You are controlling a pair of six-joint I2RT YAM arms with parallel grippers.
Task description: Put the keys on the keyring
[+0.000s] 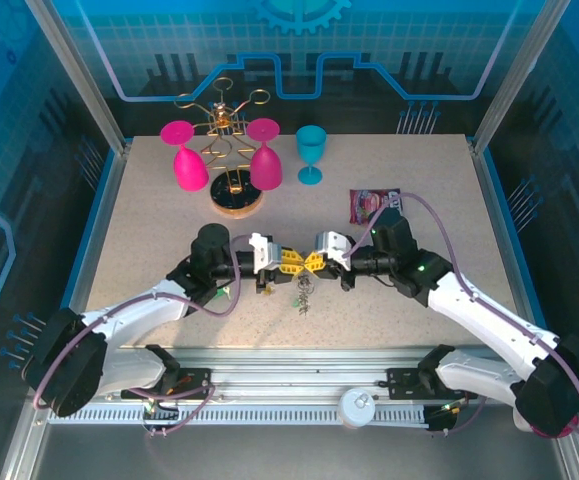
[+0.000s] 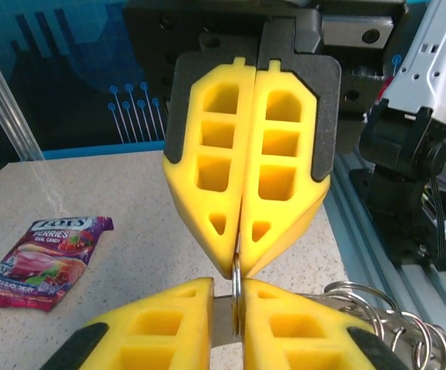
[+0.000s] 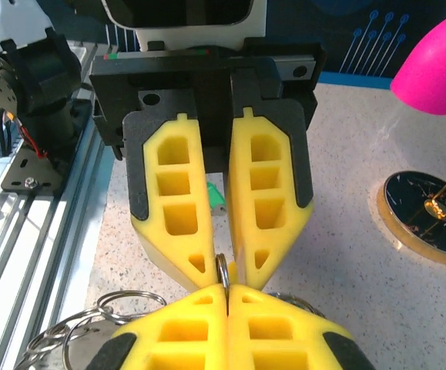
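2 grippers meet tip to tip above the middle of the speckled table [image 1: 149, 220], with the keyring [image 2: 236, 289] standing edge-on between them. The right gripper [image 2: 236, 266] has its yellow fingers pressed flat together and nips the thin metal rim of the keyring at their very tips. The left gripper [image 3: 224, 274] faces it from the other side. Its fingers [image 3: 172, 208] stand a little apart with a narrow gap between them, and the keyring's rim sits in that gap. Whether the pads touch the metal there I cannot tell.

A bunch of linked silver split rings [image 2: 384, 324] hangs just beside the left gripper's tips. In the top view it dangles below both grippers, above the table.

At the far side of the table a gold wire rack [image 1: 219, 112] on a round base carries 2 pink wine glasses [image 1: 185, 158] upside down. A teal goblet [image 1: 311, 153] stands upright to its right. A candy packet [image 1: 374, 203] lies flat just beyond the right arm.
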